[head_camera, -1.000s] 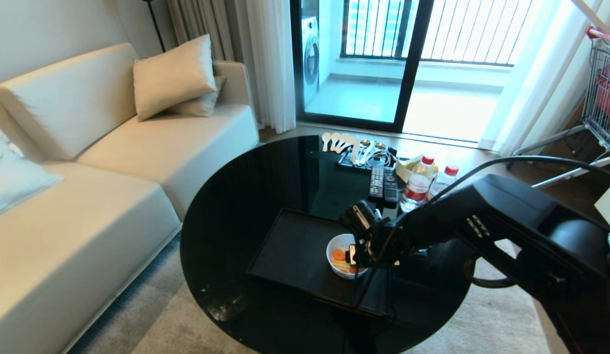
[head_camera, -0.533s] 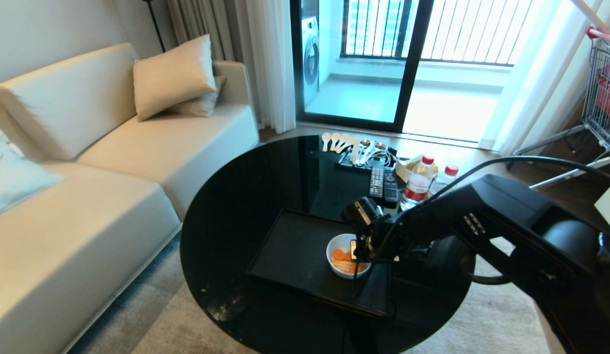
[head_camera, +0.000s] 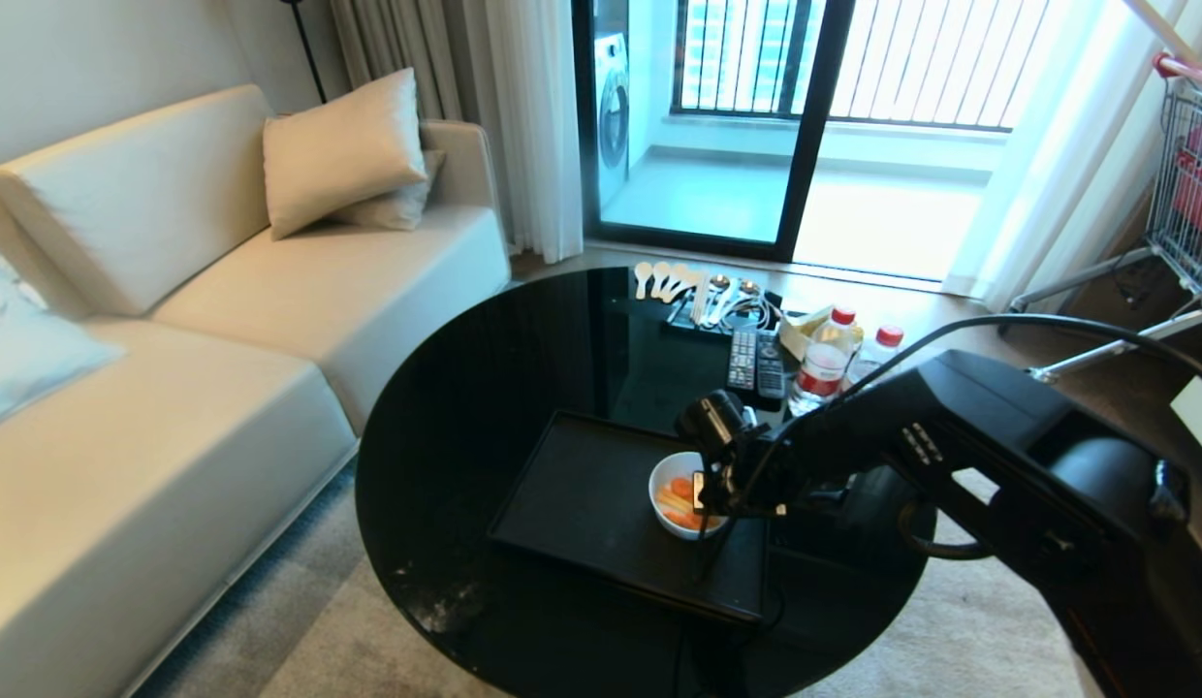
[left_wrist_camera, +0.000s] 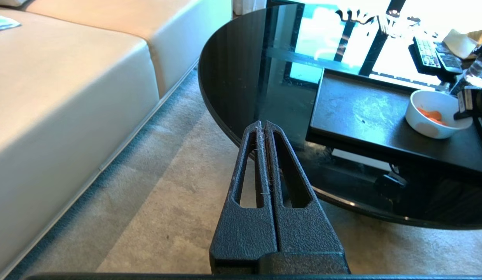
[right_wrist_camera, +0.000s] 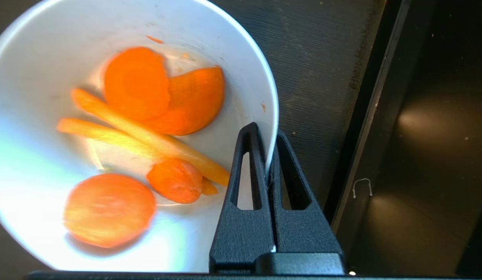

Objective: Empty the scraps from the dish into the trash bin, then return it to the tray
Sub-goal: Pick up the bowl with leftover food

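A small white bowl [head_camera: 680, 492], the dish, sits on a flat black tray [head_camera: 582, 499] on a round black glass table [head_camera: 465, 407]. The bowl is at the tray's right part, close to the right rim. Inside the bowl are the scraps [right_wrist_camera: 147, 128]: a few orange carrot slices and pale yellow strips.

The right gripper [right_wrist_camera: 267, 134] reaches over the tray's right edge and pinches the bowl's rim, one finger inside the bowl wall and one outside, pressed tight on the thin edge. The left gripper [left_wrist_camera: 264, 128] hangs off the table's near left side, above the carpet, its fingers pressed together on nothing.

No trash bin can be seen. Beyond the tray, at the table's far side, lie two remotes [head_camera: 756, 364], two water bottles [head_camera: 822, 364] and a row of spoons [head_camera: 664, 278].

Risk, as a judgement: the hold is on one narrow spot of a glossy rim, so on lifting the bowl could swing, tilt or slip and spill scraps onto the tray or the table
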{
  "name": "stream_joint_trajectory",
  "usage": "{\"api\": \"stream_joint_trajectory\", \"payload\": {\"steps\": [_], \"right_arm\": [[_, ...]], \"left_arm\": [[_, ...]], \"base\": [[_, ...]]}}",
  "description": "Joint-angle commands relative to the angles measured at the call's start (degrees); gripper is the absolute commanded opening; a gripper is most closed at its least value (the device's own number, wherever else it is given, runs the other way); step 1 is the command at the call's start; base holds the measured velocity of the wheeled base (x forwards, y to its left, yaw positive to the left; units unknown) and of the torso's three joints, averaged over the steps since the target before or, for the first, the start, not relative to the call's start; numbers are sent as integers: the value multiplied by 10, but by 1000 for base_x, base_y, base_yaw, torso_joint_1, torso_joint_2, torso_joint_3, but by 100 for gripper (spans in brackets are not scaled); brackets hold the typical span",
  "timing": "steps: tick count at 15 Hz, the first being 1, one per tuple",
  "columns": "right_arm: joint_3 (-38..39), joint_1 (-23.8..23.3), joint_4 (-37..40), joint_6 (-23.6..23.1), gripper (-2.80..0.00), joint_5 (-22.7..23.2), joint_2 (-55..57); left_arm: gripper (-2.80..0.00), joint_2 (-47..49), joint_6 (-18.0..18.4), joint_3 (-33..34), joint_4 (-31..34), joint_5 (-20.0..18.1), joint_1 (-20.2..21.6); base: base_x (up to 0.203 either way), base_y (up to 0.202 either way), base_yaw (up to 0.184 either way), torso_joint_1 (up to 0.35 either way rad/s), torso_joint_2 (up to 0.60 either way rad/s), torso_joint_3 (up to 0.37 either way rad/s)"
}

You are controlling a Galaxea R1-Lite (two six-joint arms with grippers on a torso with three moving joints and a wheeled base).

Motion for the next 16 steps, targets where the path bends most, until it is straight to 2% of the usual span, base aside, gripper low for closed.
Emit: {"api": "stream_joint_trajectory", "payload": {"steps": [1,8,16], "right_arm": [[2,1,3,3,-280,-1,11],[9,4,23,35,-280,-3,-17],[15,3,173,190,-280,-5,-145]], "left_arm": [[-280,0,0,0,0,0,0],[-280,0,0,0,0,0,0],[-280,0,0,0,0,0,0]], "base": [[0,0,0,0,0,0],[0,0,0,0,0,0],[0,0,0,0,0,0]]}}
